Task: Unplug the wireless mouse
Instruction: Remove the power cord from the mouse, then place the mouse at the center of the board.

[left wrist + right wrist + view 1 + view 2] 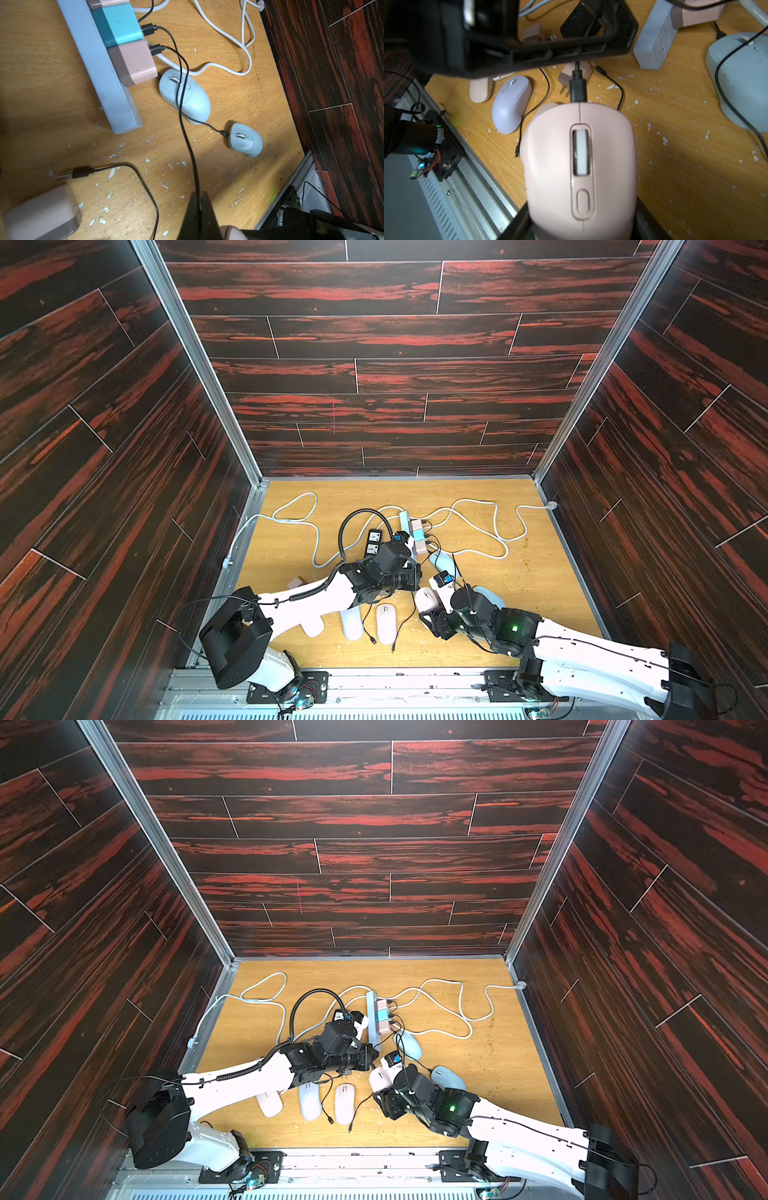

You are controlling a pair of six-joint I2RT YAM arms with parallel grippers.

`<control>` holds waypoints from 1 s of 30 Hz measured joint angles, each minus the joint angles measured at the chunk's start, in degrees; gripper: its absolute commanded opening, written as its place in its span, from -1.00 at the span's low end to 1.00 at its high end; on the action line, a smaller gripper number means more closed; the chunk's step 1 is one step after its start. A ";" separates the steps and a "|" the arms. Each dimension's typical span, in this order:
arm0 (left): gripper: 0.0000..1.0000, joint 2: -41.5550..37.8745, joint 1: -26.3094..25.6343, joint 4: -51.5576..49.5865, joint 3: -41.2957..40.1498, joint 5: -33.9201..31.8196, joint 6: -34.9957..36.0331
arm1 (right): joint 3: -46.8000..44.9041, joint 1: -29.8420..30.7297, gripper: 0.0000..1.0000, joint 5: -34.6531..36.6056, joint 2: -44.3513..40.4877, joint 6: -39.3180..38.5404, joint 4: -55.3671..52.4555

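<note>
The left tool [198, 200] is pinched shut on a thin black cable [186, 141], just behind the plug [578, 89] seated in the nose of the pink mouse [579, 158]. The right tool [581, 218] clamps that mouse by its sides, its jaws part-way apart. The mouse is pale pink and rounded, with a white scroll wheel and an oval button. It is held in the air above the middle of the front half of the counter [519, 572]. The cable runs back to a pink charger [135, 62] on a grey-blue power strip [97, 68]. The counter is light wood strewn with white flecks. Dark red-streaked walls [395, 344] enclose three sides.
</note>
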 measured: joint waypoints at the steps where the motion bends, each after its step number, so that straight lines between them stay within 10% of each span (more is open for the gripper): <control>1: -1.00 0.00 0.00 0.02 0.00 0.00 -0.13 | 0.00 0.00 -1.00 -0.02 0.13 0.02 0.04; 16: -1.00 -0.72 5.35 5.75 0.26 -0.52 -2.12 | -1.16 4.02 -1.00 -0.85 2.34 5.35 -4.44; 30: -1.00 -4.15 7.61 6.97 -0.94 2.01 -2.38 | 10.91 5.40 -1.00 4.33 16.83 27.50 -18.86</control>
